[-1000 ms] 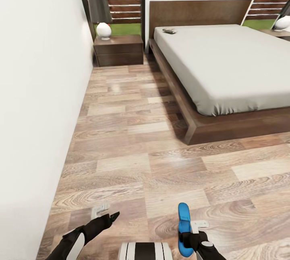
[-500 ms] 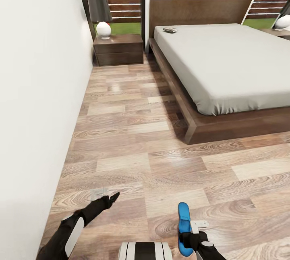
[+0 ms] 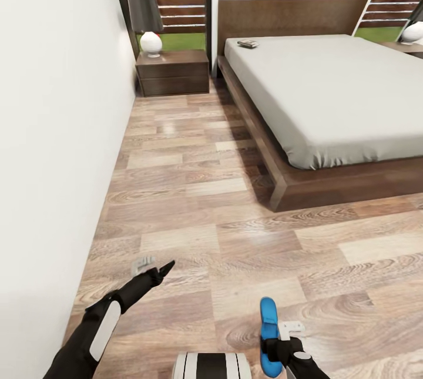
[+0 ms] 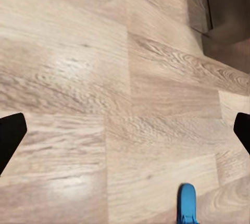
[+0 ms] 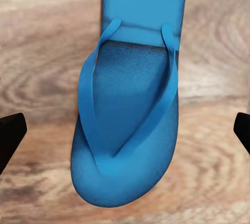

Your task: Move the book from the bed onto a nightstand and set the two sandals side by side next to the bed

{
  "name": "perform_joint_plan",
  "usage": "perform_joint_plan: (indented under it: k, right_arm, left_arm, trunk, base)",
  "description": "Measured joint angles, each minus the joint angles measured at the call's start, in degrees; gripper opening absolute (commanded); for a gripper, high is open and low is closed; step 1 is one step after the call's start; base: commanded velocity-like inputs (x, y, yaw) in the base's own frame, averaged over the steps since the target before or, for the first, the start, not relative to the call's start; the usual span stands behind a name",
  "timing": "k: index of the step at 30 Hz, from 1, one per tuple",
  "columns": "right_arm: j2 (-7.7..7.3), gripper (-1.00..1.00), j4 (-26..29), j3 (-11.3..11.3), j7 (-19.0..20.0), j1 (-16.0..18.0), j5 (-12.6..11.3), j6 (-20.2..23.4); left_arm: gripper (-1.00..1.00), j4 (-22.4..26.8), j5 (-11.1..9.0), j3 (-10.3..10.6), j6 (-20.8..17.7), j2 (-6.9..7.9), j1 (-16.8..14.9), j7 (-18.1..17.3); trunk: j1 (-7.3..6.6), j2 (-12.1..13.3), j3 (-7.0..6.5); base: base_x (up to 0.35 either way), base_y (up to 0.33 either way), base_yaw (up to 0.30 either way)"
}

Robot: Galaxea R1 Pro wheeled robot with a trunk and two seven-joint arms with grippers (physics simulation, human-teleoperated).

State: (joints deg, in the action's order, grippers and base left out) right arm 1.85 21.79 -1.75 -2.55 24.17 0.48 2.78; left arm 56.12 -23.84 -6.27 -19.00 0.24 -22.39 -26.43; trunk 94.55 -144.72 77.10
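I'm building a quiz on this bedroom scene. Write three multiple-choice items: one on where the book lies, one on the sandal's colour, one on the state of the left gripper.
1. Where is the book?
A. on the mattress of the bed, near the headboard
B. on the nightstand
C. on the floor

2. What colour is the sandal at the right gripper?
A. red
B. bright blue
C. black

3. How is the left gripper?
A. shut on the book
B. shut on a sandal
C. open, holding nothing

Answers:
1 A, the head view shows it on the pale mattress close to the headboard.
2 B, the head and right wrist views both show it blue.
3 C, the left wrist view shows its fingertips wide apart with bare floor between them.
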Motion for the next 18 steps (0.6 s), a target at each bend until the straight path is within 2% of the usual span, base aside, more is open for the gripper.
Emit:
perform_joint_plan:
  k: [8, 14, 18]
  right_arm:
    - [0.0, 1.0, 0.0, 0.0, 0.0, 0.0, 0.0, -0.06]
    - [0.0, 1.0, 0.0, 0.0, 0.01, 0.0, 0.0, -0.08]
    - [0.0, 1.0, 0.0, 0.0, -0.01, 0.0, 0.0, -0.08]
  left_arm:
    - [1.0, 0.02, -0.04, 0.1, 0.09, -0.12, 0.05, 0.1]
    - [1.0, -0.05, -0.11, 0.13, 0.09, -0.14, 0.01, 0.24]
    - [1.0, -0.07, -0.13, 0.12, 0.1, -0.14, 0.08, 0.2]
  trunk:
    - [0.02, 0.0, 0.0]
    - [-0.01, 0.0, 0.0]
    - [0.01, 0.0, 0.0]
  base:
    - [0.075, 0.0, 0.0]
    - [0.22, 0.0, 0.0]
    - [0.091, 0.0, 0.0]
